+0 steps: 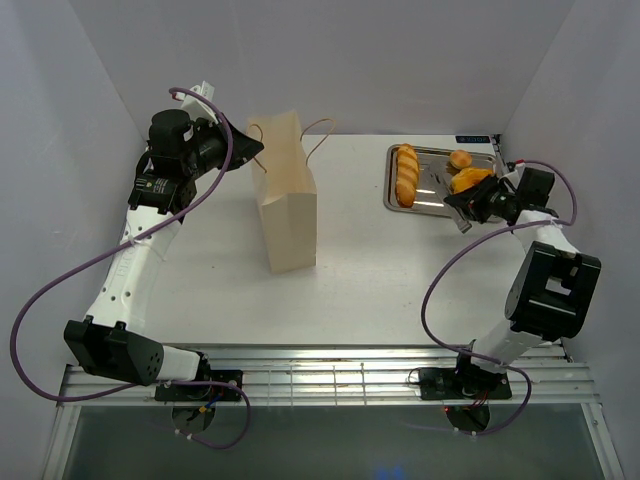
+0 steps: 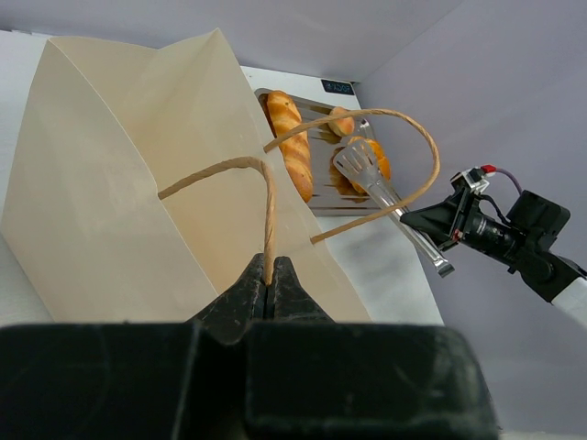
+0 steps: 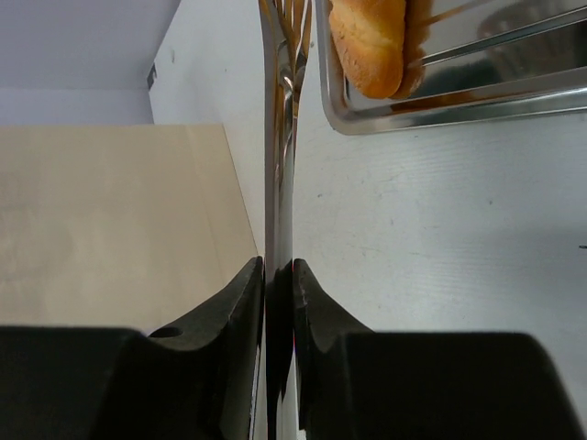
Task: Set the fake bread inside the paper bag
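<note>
The paper bag (image 1: 287,200) stands upright at the table's middle left. My left gripper (image 1: 256,152) is shut on one cord handle (image 2: 267,211) at the bag's top edge; the pinch shows in the left wrist view (image 2: 269,278). The fake bread lies in the steel tray (image 1: 428,204): a long loaf (image 1: 405,174), a small bun (image 1: 460,158) and another pastry (image 1: 471,180). My right gripper (image 1: 474,206) is shut on the metal tongs (image 3: 279,156), whose head (image 2: 356,163) is over the tray beside the pastry (image 2: 378,158). Whether the tongs hold a pastry I cannot tell.
The tray stands at the back right near the rear wall. White walls close in the table on the left, back and right. The bag's second handle (image 2: 404,156) loops free. The bag's side (image 3: 110,220) fills the left of the right wrist view.
</note>
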### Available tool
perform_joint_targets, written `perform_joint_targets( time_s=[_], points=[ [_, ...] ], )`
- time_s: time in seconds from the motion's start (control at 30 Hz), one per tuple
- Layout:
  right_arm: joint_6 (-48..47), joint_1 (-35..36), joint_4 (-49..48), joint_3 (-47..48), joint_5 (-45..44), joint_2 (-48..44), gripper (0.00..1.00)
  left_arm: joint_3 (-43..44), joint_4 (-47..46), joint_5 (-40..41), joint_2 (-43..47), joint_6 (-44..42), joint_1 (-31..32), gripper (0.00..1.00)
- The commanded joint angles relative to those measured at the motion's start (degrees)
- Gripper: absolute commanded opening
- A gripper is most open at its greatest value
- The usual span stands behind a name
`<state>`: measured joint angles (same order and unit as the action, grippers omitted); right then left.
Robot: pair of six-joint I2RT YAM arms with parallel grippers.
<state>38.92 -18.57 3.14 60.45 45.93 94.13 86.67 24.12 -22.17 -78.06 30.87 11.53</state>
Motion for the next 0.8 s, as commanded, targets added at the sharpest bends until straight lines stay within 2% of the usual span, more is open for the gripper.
perform_joint_targets(
  time_s=[0.0,0.13,0.33,0.5,0.77],
  points=[
    [-8.7,5.2,6.0,3.4,-2.2,-4.0,0.15,-0.8,-0.8,-0.9,2.7,0.0,0.1,0.00],
    [-13.7,12.5,8.3,1.8,-10.3,-8.9,0.16,-1.1,-1.3,-1.4,2.7,0.3,0.1,0.00],
    [-14.4,18.5,2.2,-4.6,-15.6,-14.0,0.19,-1.1,-0.8,-1.3,3.2,0.2,0.1,0.00],
    [-13.6,28.0,-2.3,-12.0,-20.9,-14.8,0.21,-1.6,-1.1,-1.3,3.5,0.6,0.1,0.00],
    [-13.3,40.3,-13.6,-20.7,-36.5,-15.6,0.24,-2.5,-1.0,-1.0,4.1,0.2,0.1,0.00]
  ],
)
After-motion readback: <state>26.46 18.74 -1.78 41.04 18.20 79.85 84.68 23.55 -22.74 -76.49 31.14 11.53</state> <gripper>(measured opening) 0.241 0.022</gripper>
